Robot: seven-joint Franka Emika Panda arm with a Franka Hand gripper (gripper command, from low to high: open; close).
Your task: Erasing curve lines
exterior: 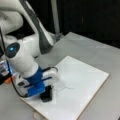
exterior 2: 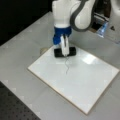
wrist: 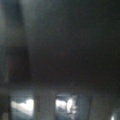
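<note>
A white board lies on the grey table in both front views. The curve lines show as one thin, faint grey squiggle on it. A black eraser block rests on the board right at one end of the squiggle. My gripper with its blue mount comes down onto the eraser block and appears shut on it. The wrist view is dark and shows none of these.
The grey table surrounds the board. A small pale round object lies just off the board's edge near the eraser. Clutter stands by the arm's base at a front view's upper right.
</note>
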